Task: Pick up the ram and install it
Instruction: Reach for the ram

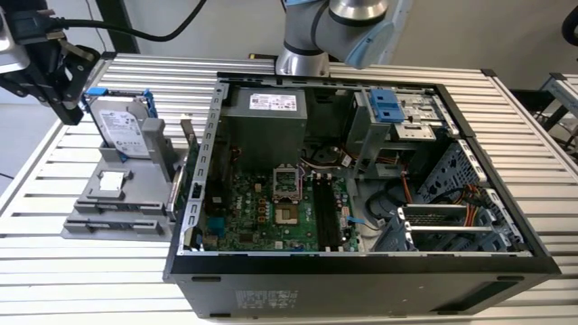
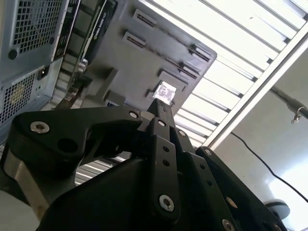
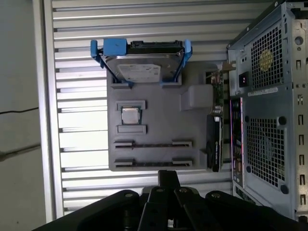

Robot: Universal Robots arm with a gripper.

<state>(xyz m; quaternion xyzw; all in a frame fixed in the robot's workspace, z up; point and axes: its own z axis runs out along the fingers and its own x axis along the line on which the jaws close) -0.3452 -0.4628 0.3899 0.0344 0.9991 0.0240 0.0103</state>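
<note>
On the slatted metal desk (image 1: pixel 72 271), the pincer (image 1: pixel 67 108) hung above the grey parts holder (image 1: pixel 135 203), beside the open computer case (image 1: pixel 361 263). Its fingers (image 3: pixel 168 175) were apparently together. Where the ram lay could not be told.

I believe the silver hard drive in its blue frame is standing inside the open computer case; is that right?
Not quite: the hard drive in its blue frame stands on the grey holder outside the computer case, on the exterior view's left. The exterior view shows this.
</note>
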